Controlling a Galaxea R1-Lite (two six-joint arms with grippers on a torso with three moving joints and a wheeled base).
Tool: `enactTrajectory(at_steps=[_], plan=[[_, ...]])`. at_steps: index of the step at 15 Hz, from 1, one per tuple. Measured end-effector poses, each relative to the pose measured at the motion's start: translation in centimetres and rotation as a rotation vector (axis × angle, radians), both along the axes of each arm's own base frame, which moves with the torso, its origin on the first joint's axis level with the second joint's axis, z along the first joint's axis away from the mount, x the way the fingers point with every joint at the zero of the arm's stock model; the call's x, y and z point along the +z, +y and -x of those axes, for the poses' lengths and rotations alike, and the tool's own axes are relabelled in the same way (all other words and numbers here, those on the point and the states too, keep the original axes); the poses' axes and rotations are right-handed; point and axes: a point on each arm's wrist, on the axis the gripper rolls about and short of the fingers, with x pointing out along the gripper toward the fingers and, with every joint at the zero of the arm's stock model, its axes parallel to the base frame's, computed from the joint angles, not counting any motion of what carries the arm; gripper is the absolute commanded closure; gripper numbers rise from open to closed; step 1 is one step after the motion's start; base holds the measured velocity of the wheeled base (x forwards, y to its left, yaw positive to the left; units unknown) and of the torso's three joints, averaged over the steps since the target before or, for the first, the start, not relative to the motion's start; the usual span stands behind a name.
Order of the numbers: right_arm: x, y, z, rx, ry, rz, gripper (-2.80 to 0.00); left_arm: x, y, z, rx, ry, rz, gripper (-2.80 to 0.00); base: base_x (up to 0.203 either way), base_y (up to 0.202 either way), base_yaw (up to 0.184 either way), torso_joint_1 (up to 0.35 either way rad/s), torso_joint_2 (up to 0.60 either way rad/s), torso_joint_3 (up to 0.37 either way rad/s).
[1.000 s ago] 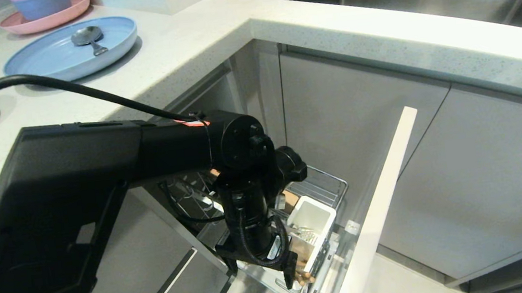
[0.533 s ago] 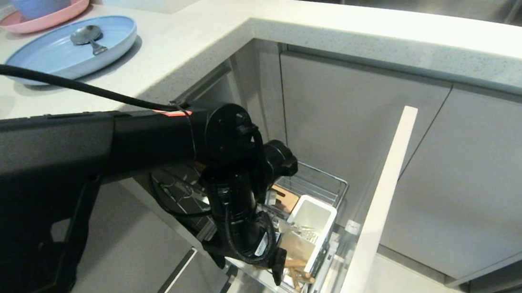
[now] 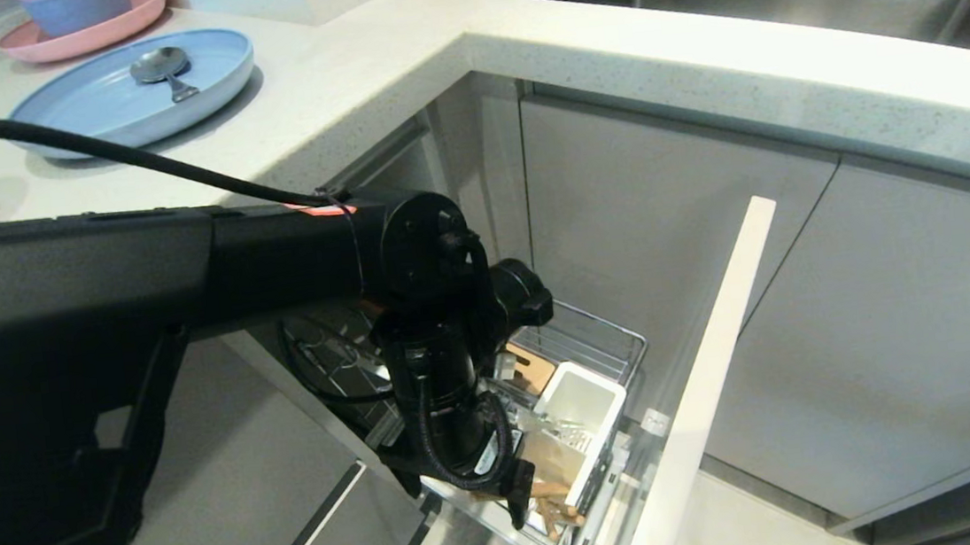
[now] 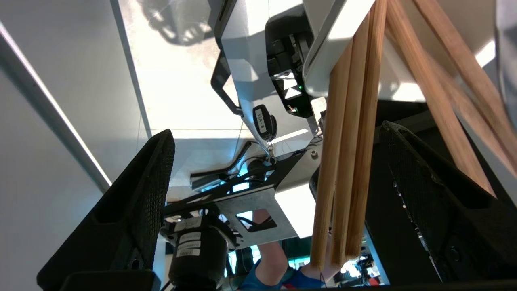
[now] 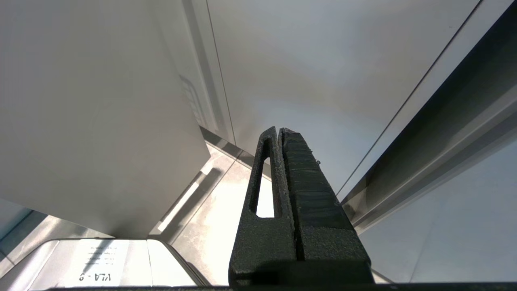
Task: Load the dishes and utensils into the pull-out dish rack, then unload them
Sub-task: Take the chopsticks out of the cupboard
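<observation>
Down at six o'clock, left gripper (image 3: 521, 508) spread wide beside chopsticks (image 4: 347, 169) in pull-out dish rack (image 3: 586, 347), light-blue plate (image 3: 134, 88) at ten o'clock, right gripper (image 5: 282, 133) pinched closed.

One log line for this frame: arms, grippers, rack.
left gripper: open, around chopsticks, no grip | chopsticks: in pull-out dish rack | right gripper: shut, parked | plate: on counter

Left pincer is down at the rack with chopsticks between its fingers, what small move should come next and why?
Probably close the left pincer on the chopsticks. Its fingers stand wide open either side of them, not touching, down at the rack. The plate is already on the counter, so this looks like unloading.
</observation>
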Motion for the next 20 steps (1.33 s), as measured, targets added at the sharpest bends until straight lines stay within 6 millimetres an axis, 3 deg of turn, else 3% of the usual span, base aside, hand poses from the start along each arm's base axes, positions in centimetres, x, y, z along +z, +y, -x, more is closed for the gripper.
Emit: enactTrajectory(at_steps=[10,11,20], plan=[[0.00,0.00,0.00,0.000,0.000,0.000,0.00,-0.63,-0.28,-0.18,0.000,0.012,-0.010,-2.80,0.000,0.000,0.000,0.000,0.00,0.000],[0.00,0.00,0.00,0.000,0.000,0.000,0.00,-0.60,-0.28,-0.17,0.000,0.012,-0.009,0.00,0.000,0.000,0.000,0.000,0.00,0.000],[0.01,0.00,0.00,0.000,-0.001,0.000,0.00,-0.32,-0.66,0.04,-0.010,0.007,0.032,0.00,0.000,0.000,0.000,0.000,0.00,0.000]])
